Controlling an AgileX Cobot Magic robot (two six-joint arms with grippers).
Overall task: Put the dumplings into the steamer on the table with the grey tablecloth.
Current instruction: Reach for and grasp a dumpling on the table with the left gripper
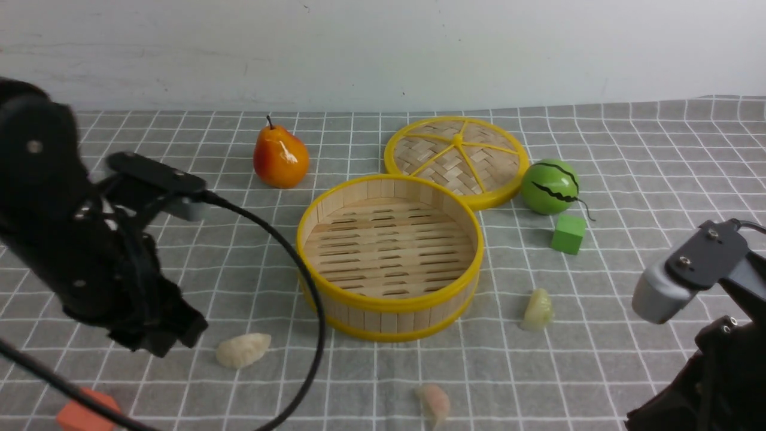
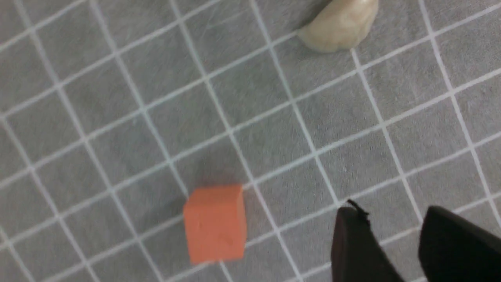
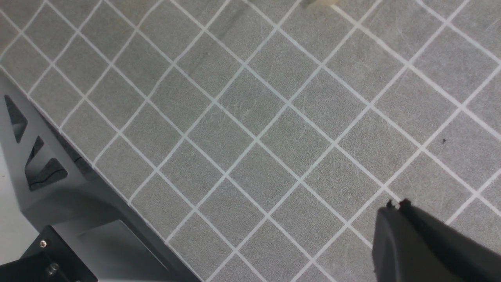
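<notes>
As it lies near steamer (image 1: 389, 257), cream dumpling (image 1: 242, 350), long axis roughly left-right

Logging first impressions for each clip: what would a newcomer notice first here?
The empty steamer sits mid-table, its yellow rim bright against the grey cloth, with its lid lying behind it to the right. Outside it on the cloth lie the cream dumpling at near left, the pink dumpling at the near edge and the yellow-green dumpling to the right. A pear and a striped green ball add colour farther back.
</notes>
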